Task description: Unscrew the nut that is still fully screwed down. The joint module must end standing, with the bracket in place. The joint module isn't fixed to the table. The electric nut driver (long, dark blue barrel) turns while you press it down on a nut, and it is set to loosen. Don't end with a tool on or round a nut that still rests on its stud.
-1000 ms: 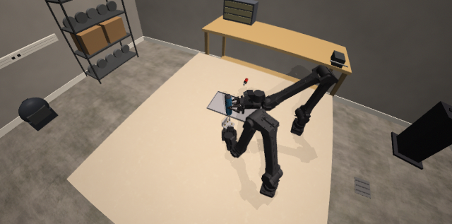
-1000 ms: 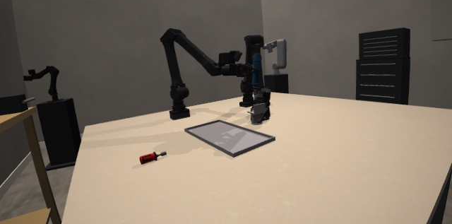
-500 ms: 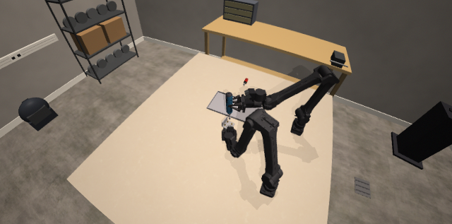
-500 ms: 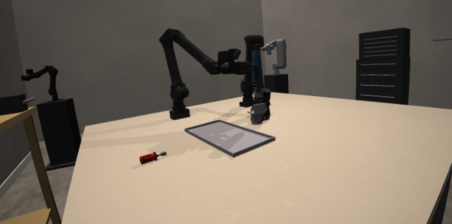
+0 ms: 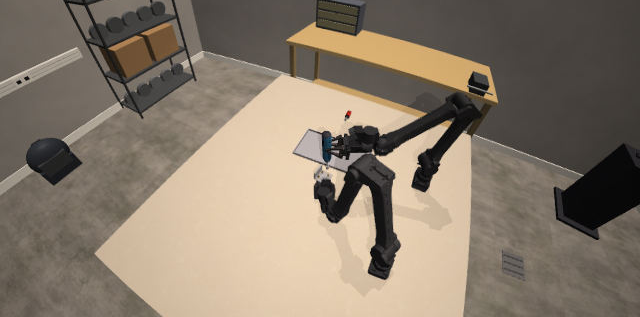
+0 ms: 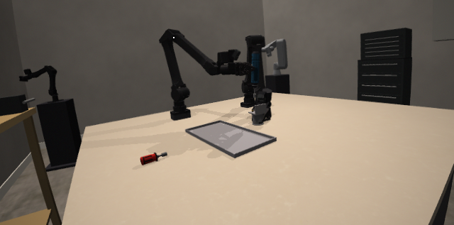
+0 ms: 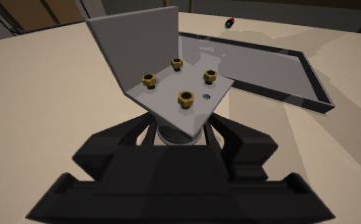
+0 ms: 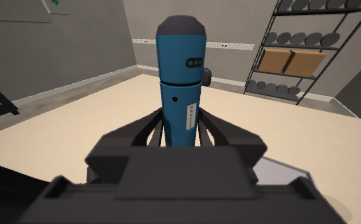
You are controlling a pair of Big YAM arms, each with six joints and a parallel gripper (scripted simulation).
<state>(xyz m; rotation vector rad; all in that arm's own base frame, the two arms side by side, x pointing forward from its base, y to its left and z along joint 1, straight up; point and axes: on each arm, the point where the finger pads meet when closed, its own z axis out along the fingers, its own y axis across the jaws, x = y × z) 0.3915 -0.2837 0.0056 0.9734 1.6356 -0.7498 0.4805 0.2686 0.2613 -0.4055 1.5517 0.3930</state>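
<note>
The joint module (image 7: pixel 178 136) (image 6: pixel 257 121) stands upright with the grey L-shaped bracket (image 7: pixel 136 50) (image 5: pixel 320 173) on top. Several brass nuts show on the bracket; the near nut (image 7: pixel 186 99) looks lowest, while the far nut (image 7: pixel 177 64), left nut (image 7: pixel 149 80) and right nut (image 7: pixel 210 76) show dark stud or gap below. My left gripper (image 7: pixel 180 112) is shut on the module below the bracket. My right gripper (image 8: pixel 180 111) (image 6: pixel 252 69) is shut on the blue electric nut driver (image 8: pixel 181 100) (image 5: pixel 326 146) (image 6: pixel 255 67), upright, its tip above the bracket. The left wrist view does not show the driver.
A shallow grey tray (image 5: pixel 306 143) (image 6: pixel 213 144) (image 7: pixel 325 108) lies beside the module. A red-handled hand tool (image 5: pixel 348 114) (image 6: pixel 149 158) (image 7: pixel 229 22) lies beyond the tray. The two arms are close together above the module and the tray's edge.
</note>
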